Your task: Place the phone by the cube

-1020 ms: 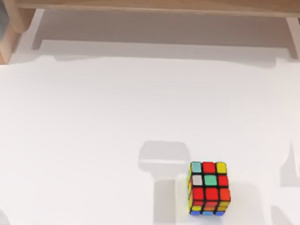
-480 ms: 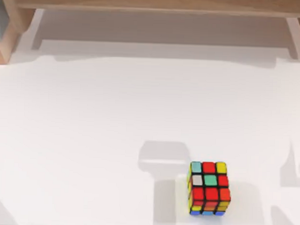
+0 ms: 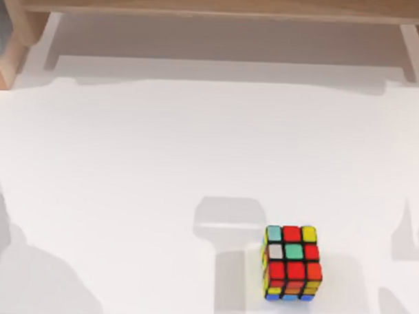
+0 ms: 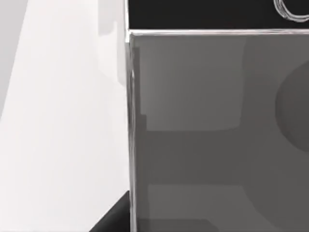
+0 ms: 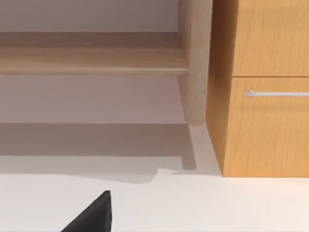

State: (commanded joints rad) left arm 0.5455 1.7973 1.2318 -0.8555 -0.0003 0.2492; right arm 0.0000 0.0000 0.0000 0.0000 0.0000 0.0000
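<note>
**While carrying the phone – cube off to the right**

Top view: found the cube (image 3: 291,263) near the front edge of the table (image 3: 161,162), right of centre, squared to the table edge, nothing touching it. Noted a broad soft shadow (image 3: 33,282) in the front left corner, likely cast by the left arm. Logged a wooden shelf (image 3: 215,4) along the back.

Left wrist view: looking close onto the phone (image 4: 217,135), grey face up, with its dark end strip (image 4: 203,14) and part of the round button (image 4: 292,9) at one end. Runs lengthwise from that strip back toward the left gripper (image 4: 115,218), seen as a dark wedge beside the phone's long edge. Clamped, not released.

Right wrist view: facing a wooden cabinet (image 5: 265,121) with a drawer handle (image 5: 277,94), away from the work. Right gripper (image 5: 91,216) idle over bare table at the right; grip state cannot be told.

Judged: left arm holding the phone – cube lies to its right, so expect a carry rightward, setting the phone down beside the cube.
</note>
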